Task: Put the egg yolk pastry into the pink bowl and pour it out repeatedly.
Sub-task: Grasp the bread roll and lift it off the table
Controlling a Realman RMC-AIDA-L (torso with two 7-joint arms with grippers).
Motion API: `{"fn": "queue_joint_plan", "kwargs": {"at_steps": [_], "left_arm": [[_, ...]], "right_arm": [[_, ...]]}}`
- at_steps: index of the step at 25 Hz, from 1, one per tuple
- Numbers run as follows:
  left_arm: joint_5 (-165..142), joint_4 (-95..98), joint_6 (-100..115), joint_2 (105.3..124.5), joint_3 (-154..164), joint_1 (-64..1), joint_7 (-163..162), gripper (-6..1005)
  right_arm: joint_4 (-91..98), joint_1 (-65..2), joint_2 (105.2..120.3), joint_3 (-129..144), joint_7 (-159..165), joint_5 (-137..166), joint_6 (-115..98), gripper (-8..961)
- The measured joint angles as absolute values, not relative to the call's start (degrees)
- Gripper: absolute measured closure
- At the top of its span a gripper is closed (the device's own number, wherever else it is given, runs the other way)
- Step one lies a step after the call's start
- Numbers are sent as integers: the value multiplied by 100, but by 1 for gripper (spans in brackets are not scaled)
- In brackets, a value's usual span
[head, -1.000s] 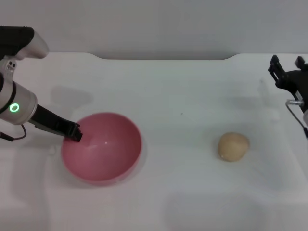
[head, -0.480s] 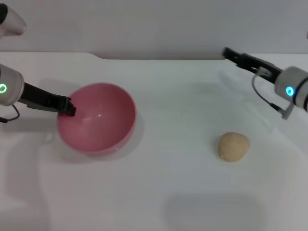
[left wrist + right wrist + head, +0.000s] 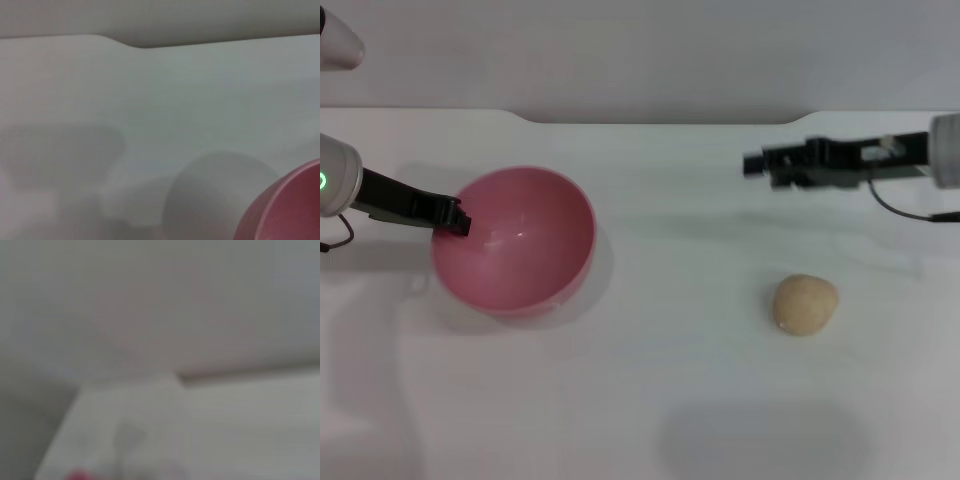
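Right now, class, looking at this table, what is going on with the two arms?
The left gripper grips the rim of the pink bowl, which looks tipped with its opening facing the camera and holds nothing. The egg yolk pastry lies loose on the white table, off to the robot's right. The right gripper reaches in above the table, behind the pastry and clear of it.

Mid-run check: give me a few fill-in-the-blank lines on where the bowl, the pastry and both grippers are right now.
1. The left gripper grips the rim of the ____ bowl.
2. The egg yolk pastry lies on the ____, not in the bowl.
3. The right gripper hangs above the table, beyond the pastry, touching ____.
4. Inside, the bowl is ____.

Missing words: pink; table; nothing; empty
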State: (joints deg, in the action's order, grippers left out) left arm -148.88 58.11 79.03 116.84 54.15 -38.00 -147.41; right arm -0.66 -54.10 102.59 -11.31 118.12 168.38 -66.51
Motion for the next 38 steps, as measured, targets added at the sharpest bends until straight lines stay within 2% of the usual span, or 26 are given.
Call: {"fn": "queue_joint_plan", "kwargs": {"at_steps": [6, 8, 9, 13, 18, 29, 38], "left_arm": [[-14894, 5812, 7862, 11681, 5442, -3830, -14718, 972], [-14897, 5812, 7859, 11679, 5448, -3831, -14717, 972], [-14899, 5812, 7843, 11679, 5455, -3835, -14702, 971], [-14898, 5812, 7838, 11688, 5457, -3835, -14665, 971], [-14908, 5812, 7838, 11705, 5462, -3834, -14651, 972], [-14934, 5819, 7838, 11701, 5476, -3832, -14597, 972], [-14933, 5819, 7824, 11690, 5475, -3832, -14577, 972]], "right_arm": [[3567, -5485, 11316, 1603, 13711, 16748, -8766, 290], [4377, -5371, 11514, 2400, 14091, 16724, -9170, 290], [4627, -5337, 11567, 2696, 14231, 16706, -9315, 290], [4812, -5323, 11658, 3352, 14510, 16542, -9517, 291], [4695, -5384, 11843, 4230, 14654, 16401, -9358, 291], [4270, -5426, 11875, 6127, 15363, 16089, -8559, 290], [3790, -5436, 11886, 6574, 15398, 15704, -7863, 343]]}}
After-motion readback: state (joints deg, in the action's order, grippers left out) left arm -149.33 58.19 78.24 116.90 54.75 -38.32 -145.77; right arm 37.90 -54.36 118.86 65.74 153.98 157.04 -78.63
